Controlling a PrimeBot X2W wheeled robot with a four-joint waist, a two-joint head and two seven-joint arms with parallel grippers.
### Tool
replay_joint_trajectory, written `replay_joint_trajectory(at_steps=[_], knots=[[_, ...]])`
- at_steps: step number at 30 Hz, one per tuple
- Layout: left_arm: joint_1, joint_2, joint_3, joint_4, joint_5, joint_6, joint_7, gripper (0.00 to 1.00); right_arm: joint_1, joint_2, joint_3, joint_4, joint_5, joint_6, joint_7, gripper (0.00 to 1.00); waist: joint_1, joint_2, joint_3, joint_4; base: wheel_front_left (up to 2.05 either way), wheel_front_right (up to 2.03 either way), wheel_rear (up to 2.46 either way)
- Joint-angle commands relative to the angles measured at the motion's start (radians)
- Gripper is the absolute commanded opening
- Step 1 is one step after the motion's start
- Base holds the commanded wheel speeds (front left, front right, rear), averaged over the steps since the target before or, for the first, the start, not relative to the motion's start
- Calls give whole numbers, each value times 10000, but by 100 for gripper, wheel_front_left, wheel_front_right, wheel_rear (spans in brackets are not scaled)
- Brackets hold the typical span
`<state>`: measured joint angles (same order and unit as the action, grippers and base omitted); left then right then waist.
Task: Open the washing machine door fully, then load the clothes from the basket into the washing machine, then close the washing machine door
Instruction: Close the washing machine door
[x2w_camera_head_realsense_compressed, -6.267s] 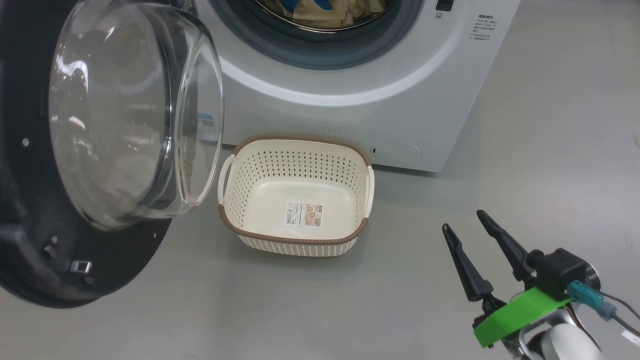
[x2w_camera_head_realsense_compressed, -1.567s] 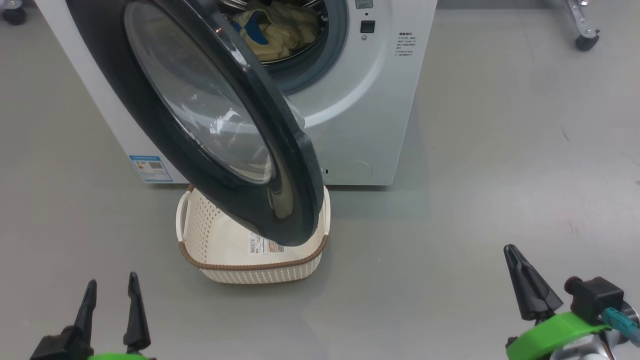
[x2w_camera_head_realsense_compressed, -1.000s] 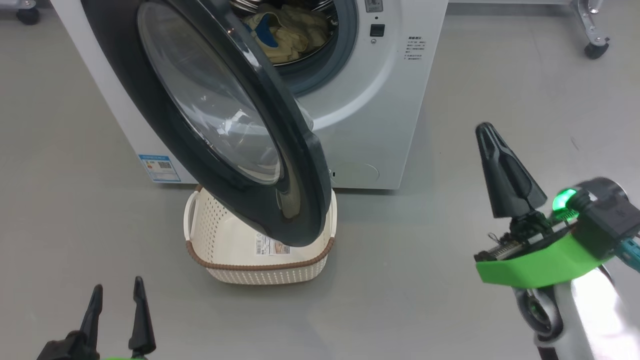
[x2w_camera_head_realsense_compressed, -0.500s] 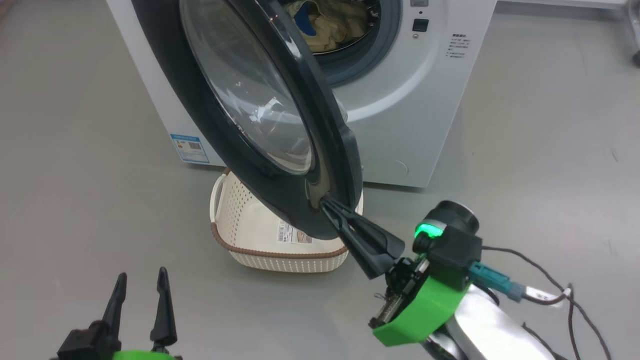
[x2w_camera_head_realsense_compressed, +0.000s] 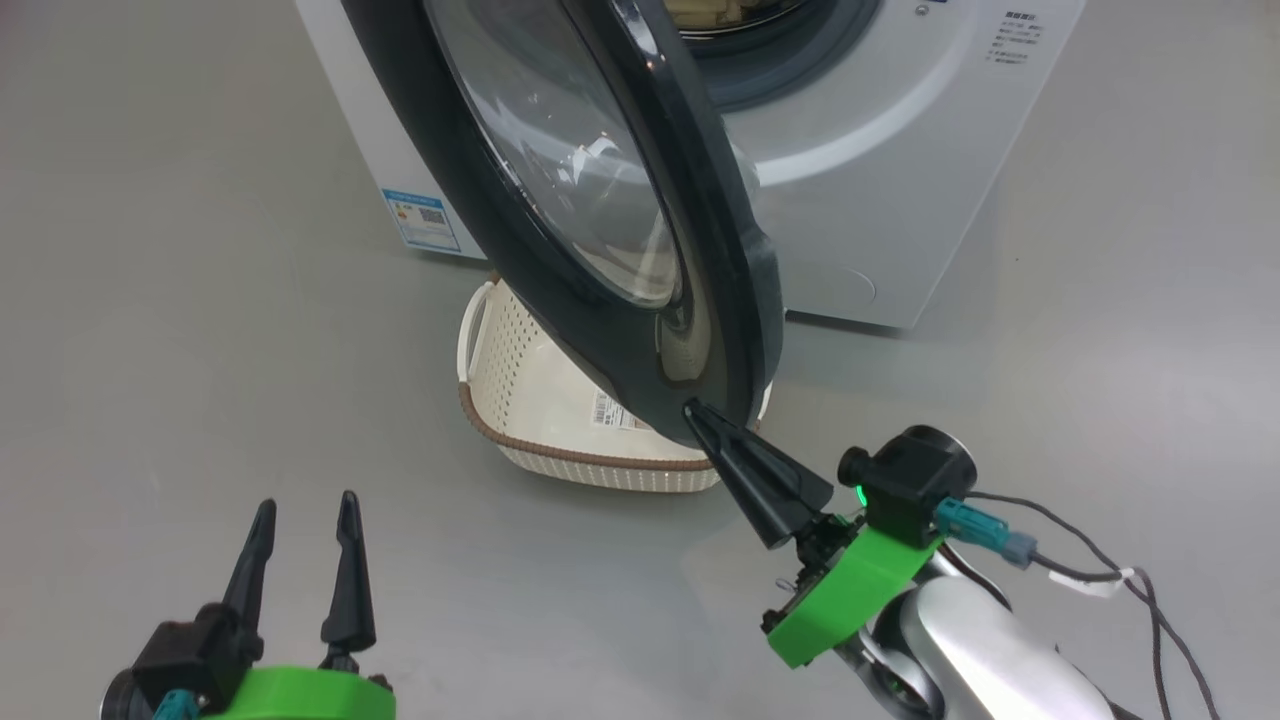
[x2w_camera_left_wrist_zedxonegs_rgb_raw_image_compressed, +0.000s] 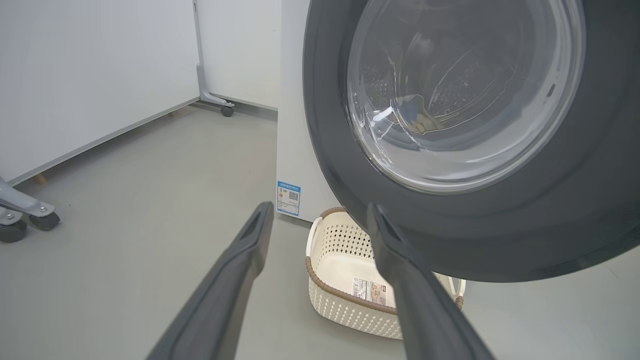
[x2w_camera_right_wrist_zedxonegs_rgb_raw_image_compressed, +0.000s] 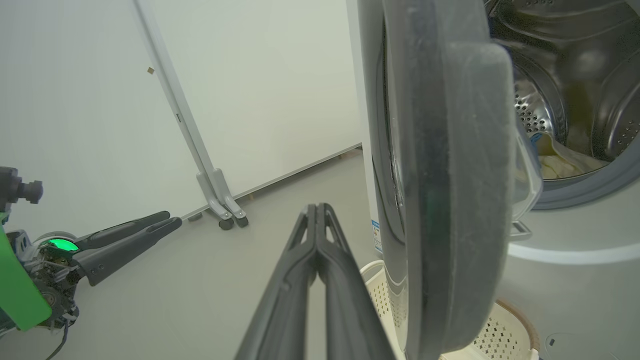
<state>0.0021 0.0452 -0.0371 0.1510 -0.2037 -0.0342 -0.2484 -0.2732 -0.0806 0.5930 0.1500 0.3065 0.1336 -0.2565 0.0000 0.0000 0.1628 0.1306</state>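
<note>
Your right gripper (x2w_camera_head_realsense_compressed: 692, 410) has its fingers pressed together and empty, their tip right at the lower edge of the washing machine door (x2w_camera_head_realsense_compressed: 520, 170). You cannot tell whether it touches the black ring. The door stands partly open, swung out over the basket (x2w_camera_head_realsense_compressed: 560, 452), which sits on the floor (x2w_camera_head_realsense_compressed: 150, 300) just in front of the washing machine (x2w_camera_head_realsense_compressed: 900, 170). The clothes (x2w_camera_right_wrist_zedxonegs_rgb_raw_image_compressed: 555, 165) lie inside the drum. Your left gripper (x2w_camera_head_realsense_compressed: 306, 502) hangs low, well apart from the door, fingers spread, holding nothing.
</note>
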Motion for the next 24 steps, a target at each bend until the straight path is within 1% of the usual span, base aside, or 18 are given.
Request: replay_joint_trajectory(at_steps=[1,5,11,18,24], knots=[[-444,51,256,-367,-14,32,-134,100,-417,205,-77,-243,61,-29,-53,0,0,0,287,168,0,0,0],[-610,51,277,-405,95,17,-134,100,-723,230,-364,-162,59,-29,-53,0,0,0,696,361,0,0,0],[-776,51,492,-490,214,-11,-134,100,-1186,250,-605,-164,64,-29,-53,0,0,0,1095,430,0,0,0],[-772,51,543,-539,162,80,-134,100,-1406,257,-908,-248,44,-29,-53,0,0,0,1216,213,0,0,0],[-871,51,535,-575,152,65,-134,100,-1559,253,-1213,-269,32,-29,-53,0,0,0,1340,-11,0,0,0]])
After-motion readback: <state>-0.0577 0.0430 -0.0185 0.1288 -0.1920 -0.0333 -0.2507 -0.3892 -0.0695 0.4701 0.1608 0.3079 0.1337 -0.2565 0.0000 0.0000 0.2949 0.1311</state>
